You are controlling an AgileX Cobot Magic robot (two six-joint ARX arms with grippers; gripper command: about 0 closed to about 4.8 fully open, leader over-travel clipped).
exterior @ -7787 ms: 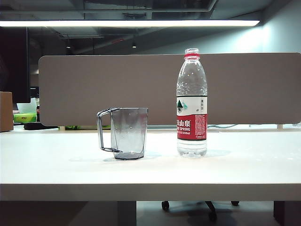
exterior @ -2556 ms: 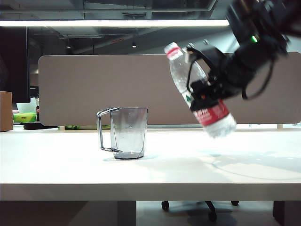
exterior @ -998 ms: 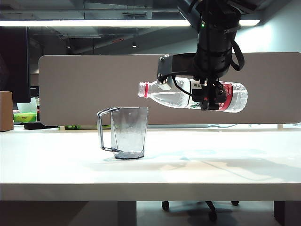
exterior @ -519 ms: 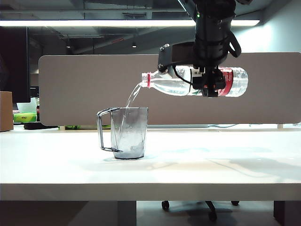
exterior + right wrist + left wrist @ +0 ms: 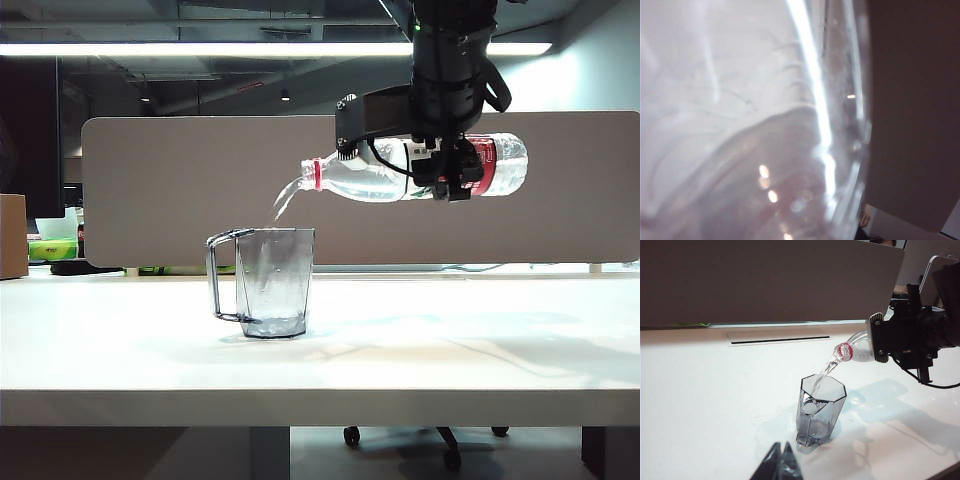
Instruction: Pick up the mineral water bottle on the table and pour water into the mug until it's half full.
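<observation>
The mineral water bottle lies almost level in the air, neck down a little toward the left, with my right gripper shut around its middle. A thin stream of water falls from its mouth into the clear faceted mug, which stands on the white table with some water in its bottom. The left wrist view shows the bottle, the stream and the mug from above. My left gripper is shut, high above the table and near the mug. The bottle fills the right wrist view.
A grey partition panel runs behind the table. A cardboard box and green items sit at the far left. A cable slot is cut into the table near the partition.
The bottle has risen slightly and tipped its neck down. Water still streams into the mug. The left gripper has moved up.
</observation>
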